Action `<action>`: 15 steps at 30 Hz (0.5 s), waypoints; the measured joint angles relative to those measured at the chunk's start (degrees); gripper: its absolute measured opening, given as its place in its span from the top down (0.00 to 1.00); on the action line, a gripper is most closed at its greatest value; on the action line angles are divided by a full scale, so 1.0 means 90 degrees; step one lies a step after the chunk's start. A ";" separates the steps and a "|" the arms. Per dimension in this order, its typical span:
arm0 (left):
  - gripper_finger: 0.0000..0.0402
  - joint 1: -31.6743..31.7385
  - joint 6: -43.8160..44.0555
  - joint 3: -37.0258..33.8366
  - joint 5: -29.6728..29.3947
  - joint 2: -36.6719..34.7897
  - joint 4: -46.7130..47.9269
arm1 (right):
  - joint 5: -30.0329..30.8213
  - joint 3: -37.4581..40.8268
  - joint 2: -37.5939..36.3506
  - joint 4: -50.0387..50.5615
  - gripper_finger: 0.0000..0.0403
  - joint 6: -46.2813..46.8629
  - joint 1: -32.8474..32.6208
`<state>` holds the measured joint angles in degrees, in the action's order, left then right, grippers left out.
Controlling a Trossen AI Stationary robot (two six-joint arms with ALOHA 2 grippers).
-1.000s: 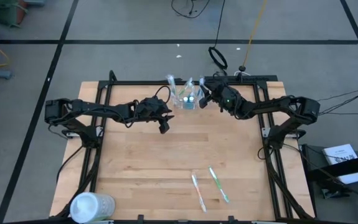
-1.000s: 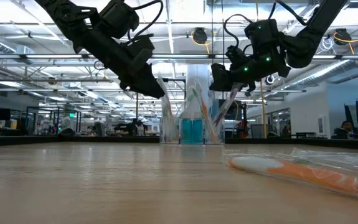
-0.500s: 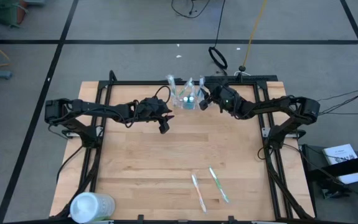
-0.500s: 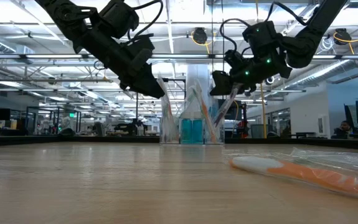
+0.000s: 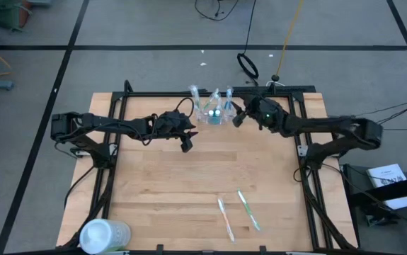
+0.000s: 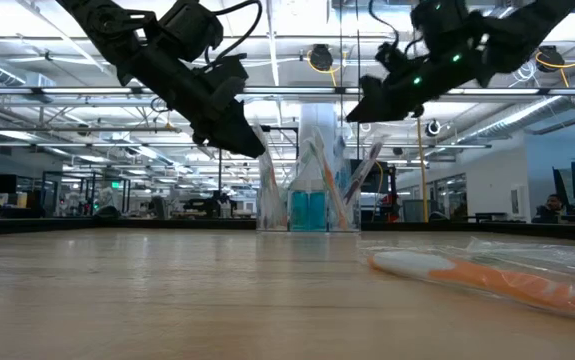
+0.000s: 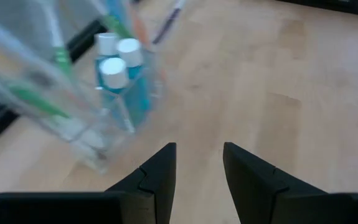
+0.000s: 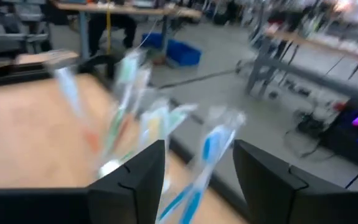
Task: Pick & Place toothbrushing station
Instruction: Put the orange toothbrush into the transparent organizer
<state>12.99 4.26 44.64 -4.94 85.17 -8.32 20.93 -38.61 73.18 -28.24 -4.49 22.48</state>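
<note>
- Nearest the table's front edge, two wrapped toothbrushes (image 5: pixel 237 212) lie loose, well apart from the cup; by my reading they are what is left to place
- Left gripper (image 5: pixel 186 144) hovers just beside the cup, fingers spread, empty
- Right gripper (image 5: pixel 236 119) hangs raised beside the cup, fingers apart, nothing between them
- At the far edge, the clear cup (image 5: pixel 212 113) already holds small blue bottles (image 7: pixel 121 74) and several brushes
</note>
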 joint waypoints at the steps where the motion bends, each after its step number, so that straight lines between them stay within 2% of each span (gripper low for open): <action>1: 0.66 -0.0021 -0.0020 0.0000 0.0107 0.0000 0.0000 | 0.0000 0.0000 -0.0216 0.0374 0.54 0.0204 -0.0109; 8: 0.66 -0.0410 -0.0594 0.0000 0.1028 0.0000 -0.0010 | -0.0062 0.0000 -0.1523 0.3609 0.58 0.1751 -0.0995; 11: 0.66 -0.0703 -0.0632 0.0000 0.1263 0.0000 -0.0068 | -0.0341 0.0000 -0.1848 0.4945 0.59 0.2154 -0.1429; 15: 0.66 -0.1279 -0.0642 0.0000 0.1466 0.0000 -0.0229 | -0.0244 0.0005 -0.1967 0.6144 0.60 0.3658 -0.1987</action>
<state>1.48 -1.52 44.64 8.26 85.17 -10.38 18.73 -38.56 55.47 27.05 28.43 4.60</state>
